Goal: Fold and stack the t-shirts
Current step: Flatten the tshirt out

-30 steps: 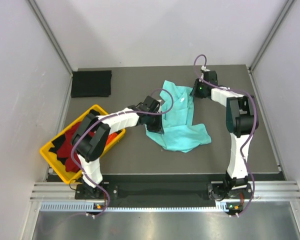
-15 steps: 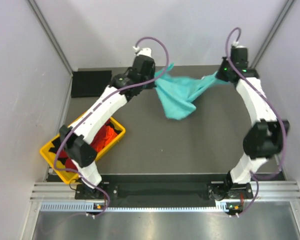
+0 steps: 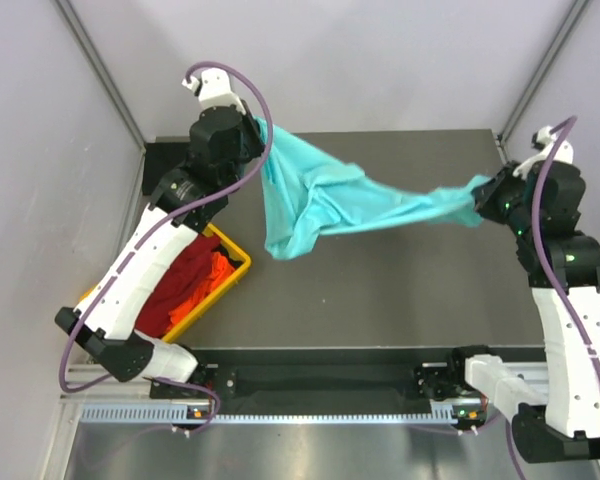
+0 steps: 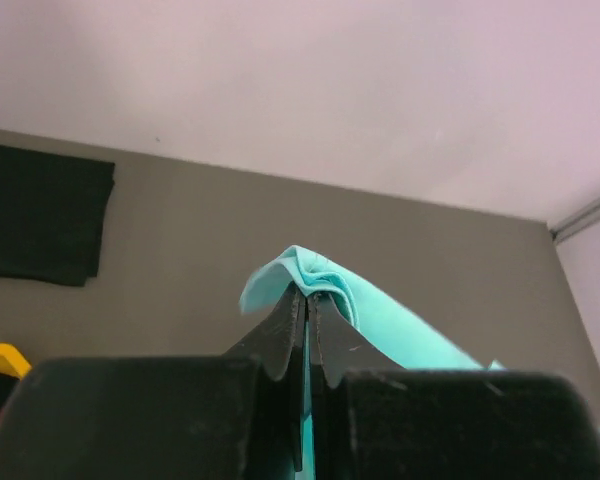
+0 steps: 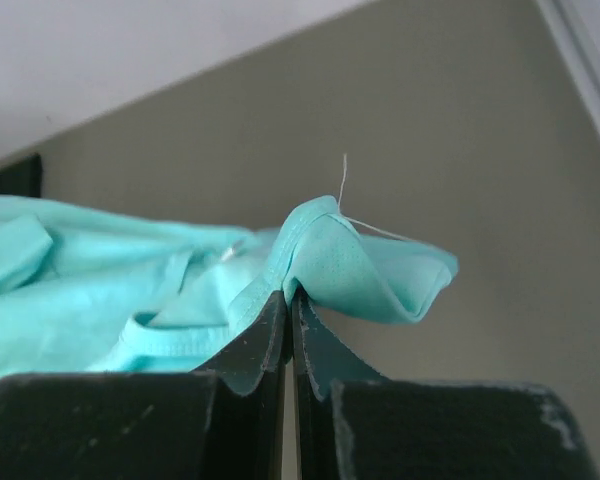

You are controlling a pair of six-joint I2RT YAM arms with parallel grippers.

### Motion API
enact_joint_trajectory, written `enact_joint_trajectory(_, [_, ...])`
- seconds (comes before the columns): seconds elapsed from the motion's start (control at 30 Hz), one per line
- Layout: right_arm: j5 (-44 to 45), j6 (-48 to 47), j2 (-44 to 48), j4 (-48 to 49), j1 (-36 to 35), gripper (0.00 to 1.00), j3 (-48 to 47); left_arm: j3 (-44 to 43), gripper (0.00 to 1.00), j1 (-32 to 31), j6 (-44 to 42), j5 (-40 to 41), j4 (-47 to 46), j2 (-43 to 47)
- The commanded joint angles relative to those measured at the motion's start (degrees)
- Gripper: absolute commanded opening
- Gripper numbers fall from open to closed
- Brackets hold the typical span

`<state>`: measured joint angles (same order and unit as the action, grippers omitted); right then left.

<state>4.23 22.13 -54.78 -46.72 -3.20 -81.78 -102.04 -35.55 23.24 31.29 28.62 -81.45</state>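
The mint-teal t-shirt (image 3: 330,200) hangs in the air above the table, stretched between both arms. My left gripper (image 3: 257,128) is shut on one edge at the upper left; its pinch shows in the left wrist view (image 4: 308,295). My right gripper (image 3: 482,203) is shut on the other end at the right; its pinch shows in the right wrist view (image 5: 288,298) with the cloth (image 5: 370,265) bunched over the tips. A folded black t-shirt (image 3: 165,160) lies at the back left. Red and orange shirts (image 3: 195,280) lie in the yellow tray.
The yellow tray (image 3: 235,272) stands at the left front of the table, partly under my left arm. Walls enclose the table on three sides. The black shirt also shows in the left wrist view (image 4: 40,215).
Both arms have lifted the mint-teal shirt off the table and moved apart, the left up and left, the right out to the right, so the shirt is now stretched wide.
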Motion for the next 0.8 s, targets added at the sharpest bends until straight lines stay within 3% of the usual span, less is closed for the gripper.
enact_joint_trajectory(0.0, [-1.9, 1.4, 2.8, -6.1, 0.2, 0.00, 4.6, 6.7, 0.00, 0.3, 2.4, -6.4, -1.3, 2.4])
enact_joint_trajectory(0.1, [-4.0, 2.9, 6.4, -5.6, 0.2, 0.00, 9.4, 14.0, 0.00, 0.6, 3.7, -13.4, -2.8, 5.1])
enact_joint_trajectory(0.2, [-5.5, 3.7, 8.0, -2.8, 0.1, 0.00, 15.4, 17.1, 0.00, 3.0, 4.3, -19.2, -2.5, 2.3])
enact_joint_trajectory(0.33, [-8.3, 5.1, 6.2, 2.5, 0.1, 0.00, 23.7, 15.2, 0.00, 12.0, 8.0, -33.9, -3.8, -7.5])
enact_joint_trajectory(0.5, [-7.5, 4.7, -2.4, 7.3, 0.2, 0.00, 24.9, 7.2, 0.00, 19.9, 11.5, -42.4, -4.6, -18.5])
enact_joint_trajectory(0.63, [-5.0, 2.7, -6.5, 8.0, 0.2, 0.00, 20.4, -1.0, 0.00, 21.2, 10.7, -45.8, -3.4, -25.8])
enact_joint_trajectory(0.77, [-4.9, 0.6, -7.0, 6.2, 0.2, 0.00, 21.2, 2.3, 0.00, 21.1, 9.6, -49.6, -3.1, -26.7])
